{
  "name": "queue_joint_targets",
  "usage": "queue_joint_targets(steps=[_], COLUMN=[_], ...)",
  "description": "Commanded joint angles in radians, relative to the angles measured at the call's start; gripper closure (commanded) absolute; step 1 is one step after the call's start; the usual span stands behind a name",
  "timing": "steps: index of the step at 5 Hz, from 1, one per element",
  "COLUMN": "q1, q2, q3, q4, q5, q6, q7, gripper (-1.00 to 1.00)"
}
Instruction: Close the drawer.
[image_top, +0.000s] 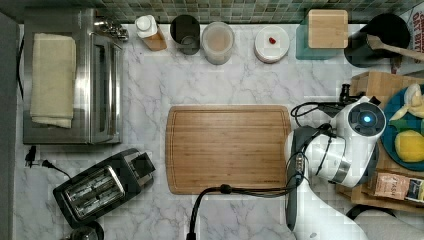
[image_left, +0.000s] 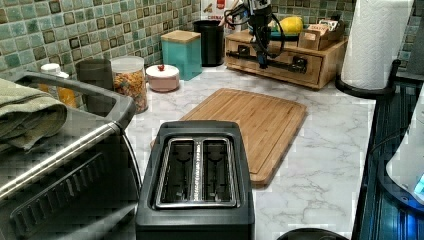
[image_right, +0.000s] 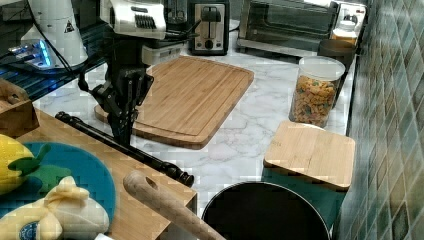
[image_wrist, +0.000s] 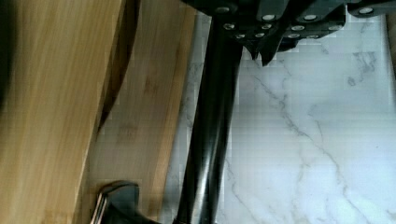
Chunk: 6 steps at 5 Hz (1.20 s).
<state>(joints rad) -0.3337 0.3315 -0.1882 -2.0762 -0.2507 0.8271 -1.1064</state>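
Observation:
The drawer (image_left: 285, 69) is in a low bamboo box at the far end of the counter in the left view, with a long black bar handle (image_right: 155, 161) across its front. My gripper (image_right: 122, 140) points down with its tips against the counter side of that handle, near the bar's middle. The wrist view has the fingertips (image_wrist: 264, 53) shut together with nothing between them, right beside the black handle (image_wrist: 210, 140). Past the bar is the drawer's wooden front (image_wrist: 140, 116), with a narrow dark gap between it and the box.
A large cutting board (image_top: 227, 147) lies mid-counter beside my arm (image_top: 350, 140). A blue plate of fruit (image_right: 75, 175) sits on the box. A black pot (image_top: 380, 35), teal canister (image_top: 327, 30), jars, toaster (image_top: 100, 187) and toaster oven (image_top: 70, 75) line the counter.

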Motion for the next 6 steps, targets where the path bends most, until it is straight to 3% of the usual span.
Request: queue_joint_targets(steps=[1, 3, 6], q1=[-0.095, -0.117, -0.083], q2=[-0.043, -0.045, -0.042], q3=[-0.157, -0.134, -0.17], q4=[0.101, 0.102, 0.101], q5=[-0.108, -0.118, -0.102], q6=[0.118, 0.116, 0.119], q7=[0.1, 0.106, 0.095], gripper=[1.0, 1.0, 1.0])
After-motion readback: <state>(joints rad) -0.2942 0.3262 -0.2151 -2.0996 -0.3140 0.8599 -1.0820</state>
